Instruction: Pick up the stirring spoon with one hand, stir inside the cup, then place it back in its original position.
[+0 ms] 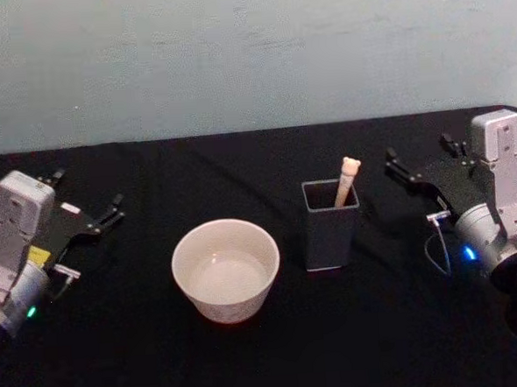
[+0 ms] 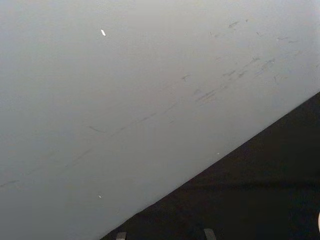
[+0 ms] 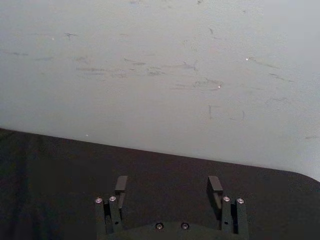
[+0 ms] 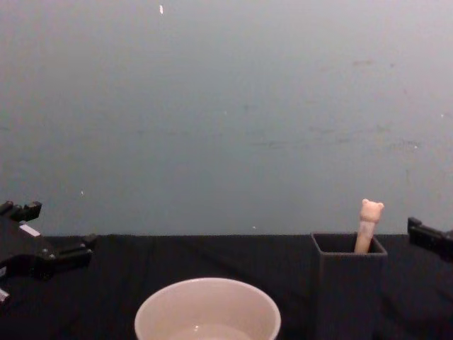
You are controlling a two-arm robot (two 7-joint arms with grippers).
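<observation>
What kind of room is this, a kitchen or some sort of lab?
Probably a robot test bench, not a kitchen. A table draped in black cloth stands against a bare grey wall, and it holds just a cup and a holder with a stirring spoon, flanked by the left gripper and right gripper.

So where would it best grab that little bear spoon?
Probably by the cream handle just under the bear head of the stirring spoon, coming from above: only that part sticks out of the dark grey holder, whose walls surround the rest.

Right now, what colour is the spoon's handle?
Cream, with a tiny bear head on top of the stirring spoon; the chest view shows it best.
</observation>
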